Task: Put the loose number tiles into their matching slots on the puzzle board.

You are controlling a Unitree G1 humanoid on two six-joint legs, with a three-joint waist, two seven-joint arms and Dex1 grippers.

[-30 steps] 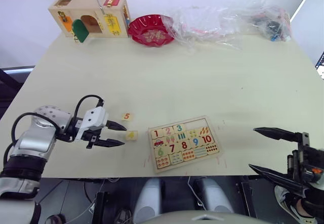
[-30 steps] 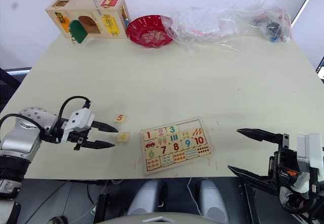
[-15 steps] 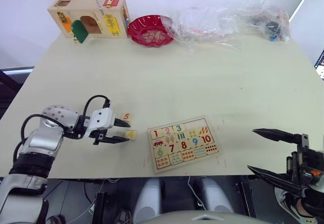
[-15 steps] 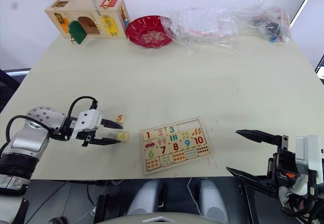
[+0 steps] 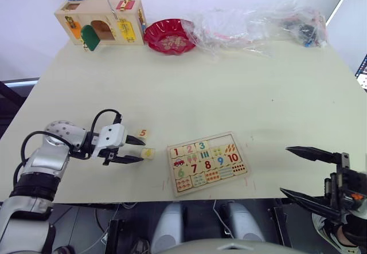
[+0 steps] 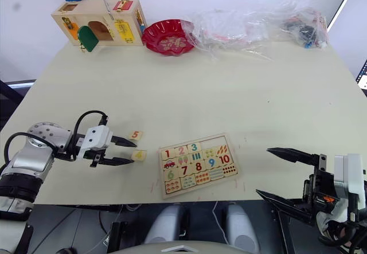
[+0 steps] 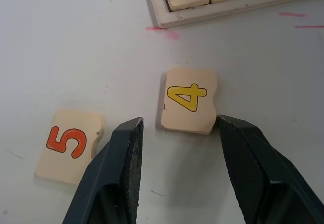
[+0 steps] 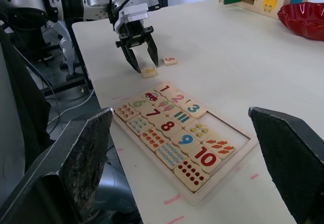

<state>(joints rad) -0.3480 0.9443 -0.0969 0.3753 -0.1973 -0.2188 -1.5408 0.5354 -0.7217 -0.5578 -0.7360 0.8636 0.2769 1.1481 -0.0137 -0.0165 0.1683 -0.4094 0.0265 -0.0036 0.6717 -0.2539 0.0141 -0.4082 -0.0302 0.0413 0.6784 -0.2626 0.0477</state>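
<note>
The loose number tile 4 (image 7: 190, 100), yellow digit, lies flat on the table between the tips of my left gripper (image 7: 178, 120), which is open and straddles it. One finger (image 7: 242, 148) touches the tile's corner. Tile 5 (image 7: 70, 144), orange digit, lies just outside the other finger (image 7: 124, 155). The puzzle board (image 7: 238, 6) sits to the right of both tiles, with 1, 2 and 3 seated in its top row and empty slots (image 8: 229, 132) beside the 3. My right gripper (image 5: 285, 170) hangs open and empty off the table's near right corner.
A wooden latch box (image 5: 102, 22), a red bowl (image 5: 170, 36) and crumpled plastic bags (image 5: 258, 22) line the table's far edge. The board and tiles lie close to the near edge.
Over the last second my left gripper moved down until its open fingers came around tile 4. The tiles, the board and the right gripper stayed put.
</note>
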